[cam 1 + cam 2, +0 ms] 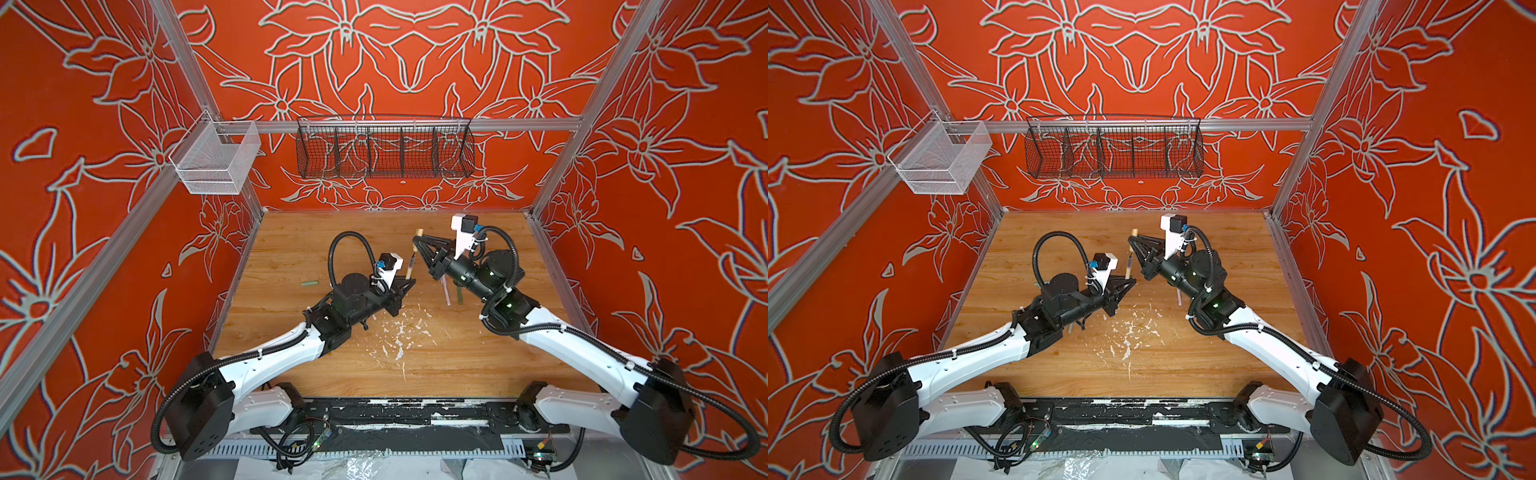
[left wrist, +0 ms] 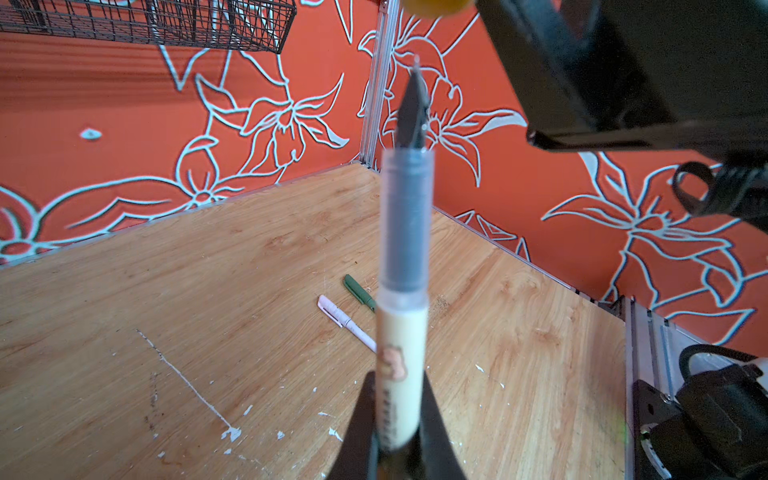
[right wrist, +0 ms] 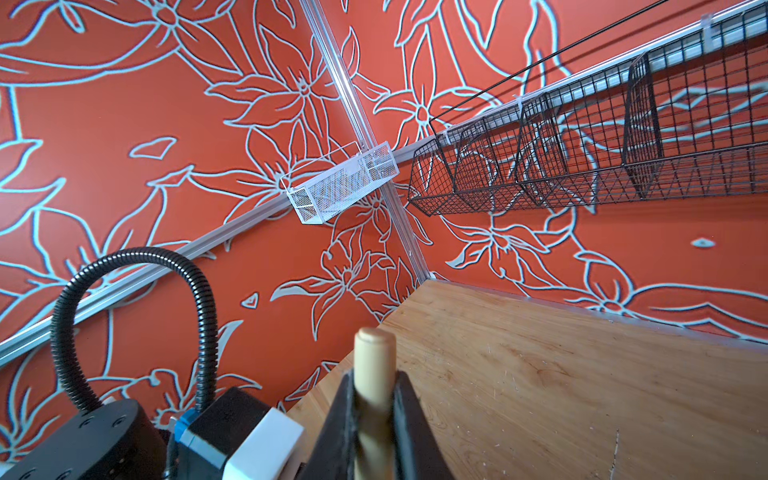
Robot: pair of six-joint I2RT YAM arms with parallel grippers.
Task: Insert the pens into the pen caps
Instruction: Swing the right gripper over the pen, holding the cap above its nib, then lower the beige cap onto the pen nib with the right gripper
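**Tan pen and tan cap both gripped, tip just short of the cap**

I have the tan pen clenched in my left gripper, held by the lower barrel above the middle of the desk. Its dark tip points away from my fingers and toward the cap. In the left wrist view a clear sleeve sits over a dark section, and the point is bare beyond it. I cannot tell how steeply the pen leans.

My right gripper is clamped on the tan cap. In the right wrist view the cap's rounded closed end sticks out past my two black fingers, and its other end is hidden between them. In both top views the cap hangs just beyond the pen's tip. The two are near but apart, and the left wrist view shows the cap a little off the pen's line.

A pink pen and a dark green pen lie close together on the desk, and both look capped. In a top view my right arm partly covers them.

A pale green cap lies alone on the desk, on the far side of my left arm, well apart from the rest.

White paint flecks are scattered over the desk between my arms. A black basket hangs on the back wall and a white basket hangs in the left corner.
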